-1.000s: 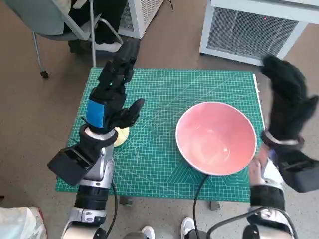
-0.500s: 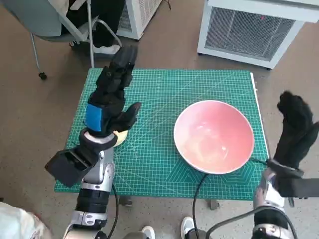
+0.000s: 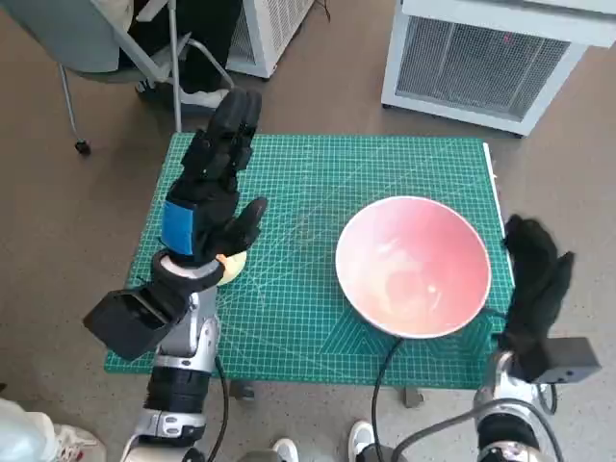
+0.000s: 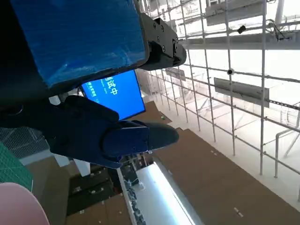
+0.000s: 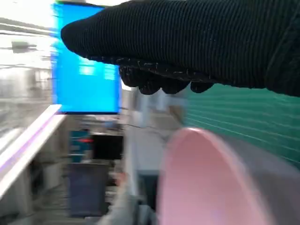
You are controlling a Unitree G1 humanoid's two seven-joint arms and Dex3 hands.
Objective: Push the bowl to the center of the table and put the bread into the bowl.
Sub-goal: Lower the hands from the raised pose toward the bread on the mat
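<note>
A large pink bowl (image 3: 414, 266) stands on the right half of the green cutting mat (image 3: 318, 183); its rim also shows in the right wrist view as the bowl (image 5: 206, 178). The bread (image 3: 230, 267) is a pale yellow piece on the mat's left side, mostly hidden under my left hand (image 3: 210, 197). That hand hovers above it with fingers stretched out and apart, holding nothing. My right hand (image 3: 532, 280) hangs off the table's right edge, beside the bowl and apart from it, empty with fingers spread.
A white ventilated cabinet (image 3: 486, 53) stands behind the table at the right. A chair (image 3: 96, 43) with a person's legs is at the back left. A black cable (image 3: 385, 366) runs off the front edge under the bowl.
My right hand has dropped from high at the back right down to beside the bowl's near right rim. The left hand and bowl have hardly moved.
</note>
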